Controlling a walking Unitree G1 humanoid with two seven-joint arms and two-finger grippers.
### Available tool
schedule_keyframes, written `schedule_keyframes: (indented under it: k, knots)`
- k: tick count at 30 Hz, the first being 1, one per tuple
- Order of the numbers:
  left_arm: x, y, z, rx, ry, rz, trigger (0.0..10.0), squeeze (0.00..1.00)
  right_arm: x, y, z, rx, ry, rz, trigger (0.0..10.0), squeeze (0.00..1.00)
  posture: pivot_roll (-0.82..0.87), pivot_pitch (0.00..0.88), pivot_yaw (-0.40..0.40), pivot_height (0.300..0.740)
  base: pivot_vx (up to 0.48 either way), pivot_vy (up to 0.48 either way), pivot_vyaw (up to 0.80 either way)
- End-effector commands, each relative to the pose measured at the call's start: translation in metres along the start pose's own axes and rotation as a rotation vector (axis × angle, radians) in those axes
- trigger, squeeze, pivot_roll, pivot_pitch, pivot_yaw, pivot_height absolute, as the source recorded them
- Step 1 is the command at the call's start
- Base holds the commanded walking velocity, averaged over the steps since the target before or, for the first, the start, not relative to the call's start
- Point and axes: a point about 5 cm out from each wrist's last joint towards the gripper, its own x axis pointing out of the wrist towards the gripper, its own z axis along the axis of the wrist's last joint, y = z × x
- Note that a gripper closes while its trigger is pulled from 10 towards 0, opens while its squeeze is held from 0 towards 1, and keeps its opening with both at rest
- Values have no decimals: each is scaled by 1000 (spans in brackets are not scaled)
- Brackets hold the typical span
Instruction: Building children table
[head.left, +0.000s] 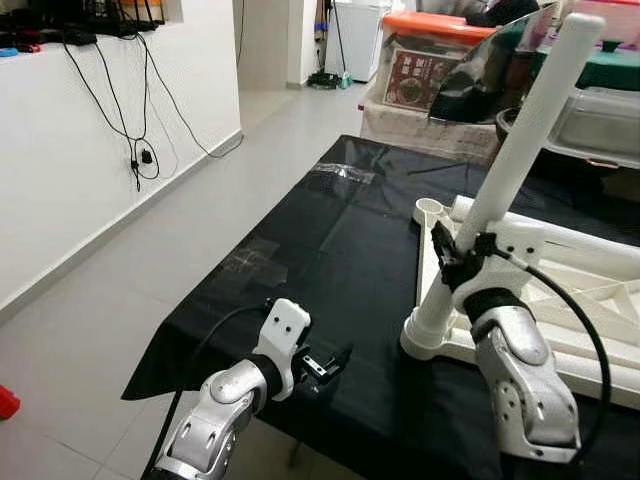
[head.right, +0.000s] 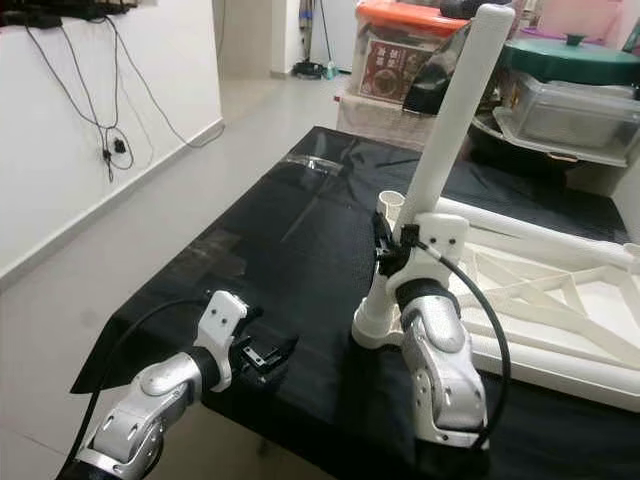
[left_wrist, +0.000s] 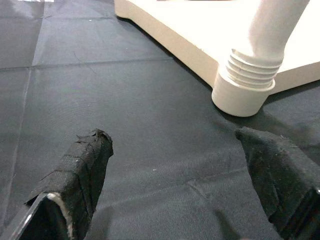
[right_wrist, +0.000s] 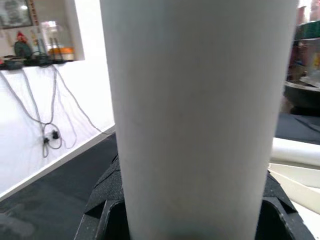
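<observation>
- While its base sits in the upturned tabletop's (head.left: 560, 300) corner socket, the white table leg (head.left: 520, 150) rises, tilting right.
- Right gripper (head.left: 462, 255) jaws clamp the leg.
- Left gripper (head.left: 325, 365) jaws spread over black cloth (head.left: 330, 240).

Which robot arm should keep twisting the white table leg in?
The right gripper: it is shut on the table leg above its threaded socket. The left gripper hovers open over the black cloth.

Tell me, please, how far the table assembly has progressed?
Done: the white tabletop lies upside down on the black cloth. In hand: the right gripper clamps one leg standing in its corner socket. Left: another socket is empty. The left gripper is open.
</observation>
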Motion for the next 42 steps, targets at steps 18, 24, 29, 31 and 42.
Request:
schedule_keyframes:
  k: [18,24,29,31,42]
  knots:
    - [3,-1,-3,5,-4,-6,10000,0,1,10,-16,8,38,72,10000,1000,47,0,-41,740,0,0,0]
    - [4,-1,-3,5,-7,-10,10000,0,-6,6,-18,8,50,95,10000,1000,47,0,-41,740,0,0,0]
    - [4,-1,-3,4,-8,-9,10000,0,-22,5,-29,-6,90,126,10000,1000,41,0,-38,740,0,0,0]
    - [4,-1,-3,3,-8,-9,10000,0,-28,3,-32,-12,100,117,10000,0,41,0,-38,740,0,0,0]
    - [7,2,-2,5,-10,-9,10000,0,-76,-11,-48,35,153,103,10000,0,24,0,-24,740,0,0,0]
